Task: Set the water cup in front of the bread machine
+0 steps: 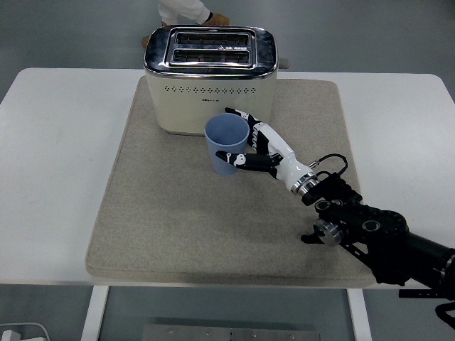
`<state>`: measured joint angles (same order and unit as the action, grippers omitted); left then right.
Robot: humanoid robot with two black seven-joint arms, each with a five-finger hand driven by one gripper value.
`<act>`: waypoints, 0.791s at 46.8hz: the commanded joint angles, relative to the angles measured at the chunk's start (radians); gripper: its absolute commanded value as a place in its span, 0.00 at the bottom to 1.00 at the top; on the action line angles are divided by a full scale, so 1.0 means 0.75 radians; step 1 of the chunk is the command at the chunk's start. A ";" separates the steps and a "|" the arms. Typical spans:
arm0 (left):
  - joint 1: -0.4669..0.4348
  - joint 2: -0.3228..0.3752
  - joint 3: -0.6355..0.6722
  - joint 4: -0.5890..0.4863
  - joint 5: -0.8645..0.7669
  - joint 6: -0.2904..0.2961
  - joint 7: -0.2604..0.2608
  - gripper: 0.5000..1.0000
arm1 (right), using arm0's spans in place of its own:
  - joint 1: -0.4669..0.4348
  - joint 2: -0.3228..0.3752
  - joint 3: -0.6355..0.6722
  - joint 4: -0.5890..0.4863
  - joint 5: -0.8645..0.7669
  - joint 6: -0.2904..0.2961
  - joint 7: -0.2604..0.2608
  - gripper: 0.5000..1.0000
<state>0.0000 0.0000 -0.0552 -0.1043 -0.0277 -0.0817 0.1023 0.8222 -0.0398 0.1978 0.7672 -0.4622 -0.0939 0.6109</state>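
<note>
Near edge of the white table [57,177]: bare surface, then the front edge of a beige mat [185,220] that covers the middle of the tabletop. The right arm [377,238] enters from the table's near right corner, black and jointed, crossing the mat's right front portion diagonally toward the centre. Right hand [259,148] sits mid-mat, white-and-black fingers wrapped around a blue water cup [227,145]; thumb lies across the cup's near side, other fingers curl round its right and far side, so the grip is closed on the cup wall. Cup upright, mouth open upward, interior appears empty. Cannot tell whether its base rests on the mat or is slightly lifted. Just behind the cup, toward the mat's far edge, stands a cream bread machine [211,78] with chrome top and two slots; cup is directly before its front face, right of centre, very close. A person's shoes [186,13] show beyond the table's far edge.
</note>
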 commanded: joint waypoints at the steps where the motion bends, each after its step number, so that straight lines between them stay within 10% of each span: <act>1: 0.000 0.000 0.000 0.000 0.000 -0.002 0.001 1.00 | 0.000 -0.018 0.000 0.002 0.005 0.002 0.000 0.83; 37: 0.000 0.000 0.000 0.000 0.000 0.000 -0.001 1.00 | -0.022 -0.131 0.006 0.051 0.005 0.017 0.000 0.83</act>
<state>0.0000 0.0000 -0.0552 -0.1043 -0.0277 -0.0817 0.1018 0.8054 -0.1226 0.2023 0.7992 -0.4586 -0.0817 0.6109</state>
